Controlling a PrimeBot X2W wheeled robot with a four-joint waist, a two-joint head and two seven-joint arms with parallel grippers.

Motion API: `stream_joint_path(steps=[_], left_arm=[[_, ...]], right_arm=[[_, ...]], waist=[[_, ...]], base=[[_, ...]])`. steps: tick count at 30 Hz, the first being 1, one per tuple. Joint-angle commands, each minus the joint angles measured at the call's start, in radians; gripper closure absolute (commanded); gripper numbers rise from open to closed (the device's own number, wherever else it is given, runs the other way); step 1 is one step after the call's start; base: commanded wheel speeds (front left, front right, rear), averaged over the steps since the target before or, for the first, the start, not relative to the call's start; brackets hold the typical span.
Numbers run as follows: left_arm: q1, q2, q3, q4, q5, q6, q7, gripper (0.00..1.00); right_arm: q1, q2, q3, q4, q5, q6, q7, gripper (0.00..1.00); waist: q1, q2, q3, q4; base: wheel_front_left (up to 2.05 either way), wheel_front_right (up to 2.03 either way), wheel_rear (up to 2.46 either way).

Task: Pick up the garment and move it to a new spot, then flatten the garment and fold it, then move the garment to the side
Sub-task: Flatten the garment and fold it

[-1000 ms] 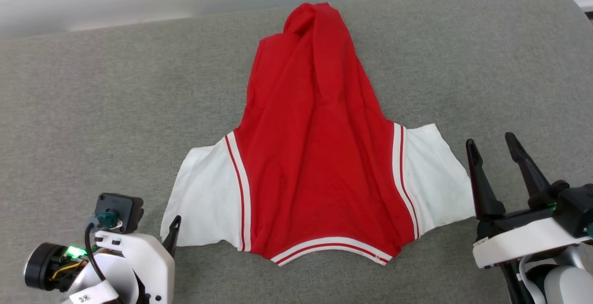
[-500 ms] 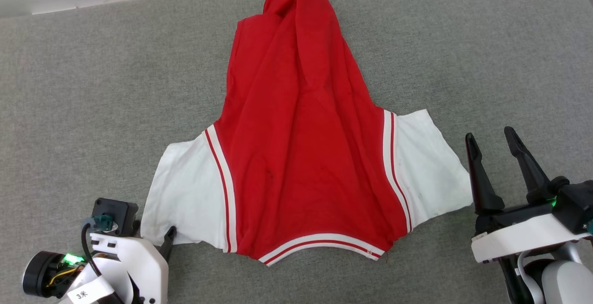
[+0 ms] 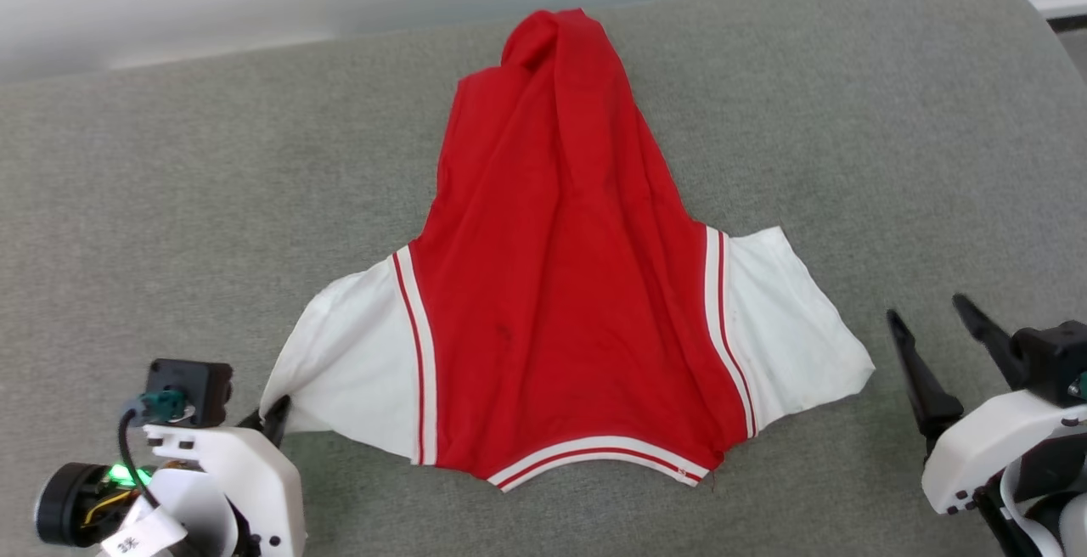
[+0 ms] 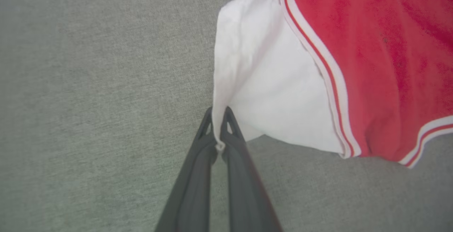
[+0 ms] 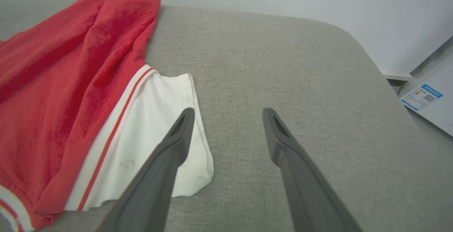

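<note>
The garment (image 3: pixel 565 285) lies spread on the grey cushion, red body bunched toward the far edge, white sleeves out to both sides, striped trim at the near hem. My left gripper (image 3: pixel 273 415) is shut on the corner of the left white sleeve (image 4: pixel 269 94); in the left wrist view the left gripper (image 4: pixel 218 117) pinches a fold of white cloth between its tips. My right gripper (image 3: pixel 927 315) stands open just right of the right sleeve (image 3: pixel 790 323). In the right wrist view the right gripper (image 5: pixel 228 113) hovers open, its left finger over the sleeve's edge (image 5: pixel 198 133).
The grey cushion (image 3: pixel 153 200) reaches a pale wall at the far side and rounds off at the right corner (image 5: pixel 357 48). A white panel with a blue label (image 5: pixel 421 97) lies beyond that corner. Bare cushion extends left and right of the garment.
My left gripper has shut on the left sleeve's corner, lifting it slightly. The right gripper sits lower and further right in the head view, still open. The camera has shifted.
</note>
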Motion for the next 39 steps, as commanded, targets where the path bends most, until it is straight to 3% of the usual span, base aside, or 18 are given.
stream_joint_path(steps=[1,7,14,24,35,36,37,38,39], left_arm=[[0.024,0.012,0.015,-0.025,0.01,0.012,-0.014,1.0],[0.07,0.043,0.051,-0.158,-0.003,0.027,-0.031,1.0],[0.093,0.076,0.056,-0.274,0.012,0.038,-0.023,1.0],[0.045,0.068,0.03,-0.314,0.025,0.019,-0.01,1.0],[0.009,0.049,0.003,-0.29,0.019,-0.013,-0.018,1.0],[0.009,0.048,0.002,-0.286,0.018,-0.015,-0.02,1.0],[0.01,0.048,0.002,-0.281,0.015,-0.015,-0.021,1.0],[0.01,0.048,0.002,-0.281,0.015,-0.015,-0.021,1.0],[0.01,0.047,0.002,-0.277,0.013,-0.018,-0.022,1.0]], right_arm=[[0.016,-0.016,-0.001,-0.005,0.027,-0.001,0.054,0.0],[0.048,-0.07,-0.027,-0.047,0.082,0.0,0.334,0.0],[0.019,-0.026,-0.071,-0.092,0.065,-0.001,0.589,0.0],[-0.035,-0.065,-0.005,-0.012,0.006,-0.001,0.659,0.0],[-0.013,-0.027,0.039,0.122,-0.024,0.001,0.677,0.0],[-0.01,-0.023,0.048,0.134,-0.018,0.002,0.677,0.18],[-0.007,-0.019,0.053,0.144,-0.012,0.002,0.677,0.67],[-0.007,-0.019,0.053,0.144,-0.012,0.002,0.677,0.67],[-0.006,-0.019,0.055,0.151,-0.009,0.002,0.674,1.0]], waist=[[0.0,0.0,-0.033,0.02],[0.0,0.0,-0.066,0.054],[0.0,0.0,-0.051,0.095],[0.0,0.0,-0.002,0.147],[0.0,0.0,0.049,0.194],[0.0,0.0,0.048,0.195],[0.0,0.0,0.046,0.196],[0.0,0.0,0.046,0.196],[0.0,0.0,0.043,0.196]], base=[[0.0,0.0,0.0],[0.0,0.0,0.0],[0.0,0.0,0.0],[0.0,0.0,0.0],[0.0,0.0,0.0],[0.0,0.0,0.0],[0.0,0.0,0.0],[0.0,0.0,0.0],[0.0,0.0,0.0]])
